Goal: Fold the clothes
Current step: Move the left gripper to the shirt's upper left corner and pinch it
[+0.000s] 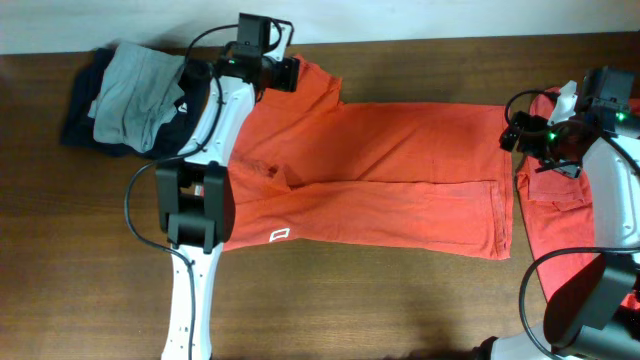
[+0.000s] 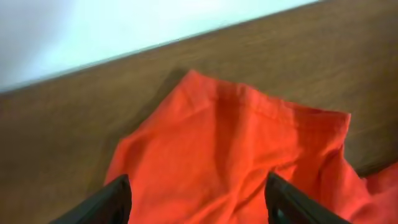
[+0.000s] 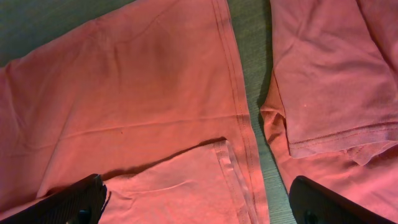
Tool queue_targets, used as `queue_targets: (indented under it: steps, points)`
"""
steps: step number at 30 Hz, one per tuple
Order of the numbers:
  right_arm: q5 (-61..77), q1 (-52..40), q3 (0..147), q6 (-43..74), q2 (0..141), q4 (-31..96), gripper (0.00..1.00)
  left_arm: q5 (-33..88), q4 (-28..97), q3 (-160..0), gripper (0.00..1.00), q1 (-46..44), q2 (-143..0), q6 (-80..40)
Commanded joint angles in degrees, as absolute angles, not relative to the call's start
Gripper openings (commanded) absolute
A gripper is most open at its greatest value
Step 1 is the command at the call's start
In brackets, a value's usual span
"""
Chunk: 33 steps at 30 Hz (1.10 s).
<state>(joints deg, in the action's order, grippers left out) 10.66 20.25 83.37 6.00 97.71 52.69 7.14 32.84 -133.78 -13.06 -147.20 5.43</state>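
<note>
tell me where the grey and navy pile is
In the overhead view, the grey and navy pile lies at the table's far left, beside the left arm and left of the spread orange T-shirt.

**Overhead:** looks straight down from high above on the whole table [image 1: 400, 300].
**Left wrist:** close, slanting low across a sleeve [image 2: 236, 155] of the shirt [image 1: 380, 180] toward the table's far edge. Overhead shows this spot at 11 o'clock.
**Right wrist:** close, steeply downward on the shirt's hem [image 3: 239, 118], seen overhead at 3 o'clock.
</note>
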Motion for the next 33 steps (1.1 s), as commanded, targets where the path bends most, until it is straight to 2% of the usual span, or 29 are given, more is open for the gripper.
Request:
queue_targets:
  steps: [1,6,13,33]
  points:
    - [11.0,19.9,84.4,6.2,97.9,52.7,0.99,7.7,30.4,-134.1,0.68,-13.0,-149.1,12.7]
    - [11.0,19.9,84.4,6.2,97.9,52.7,0.99,3.6,28.1,-134.1,0.63,-13.0,-152.0,14.4]
    - [11.0,19.9,84.4,6.2,97.9,52.7,0.99,3.2,26.8,-134.1,0.62,-12.9,-154.5,20.9]
    - [11.0,19.9,84.4,6.2,97.9,52.7,0.99,2.1,17.8,-134.1,0.61,-12.5,-157.2,20.2]
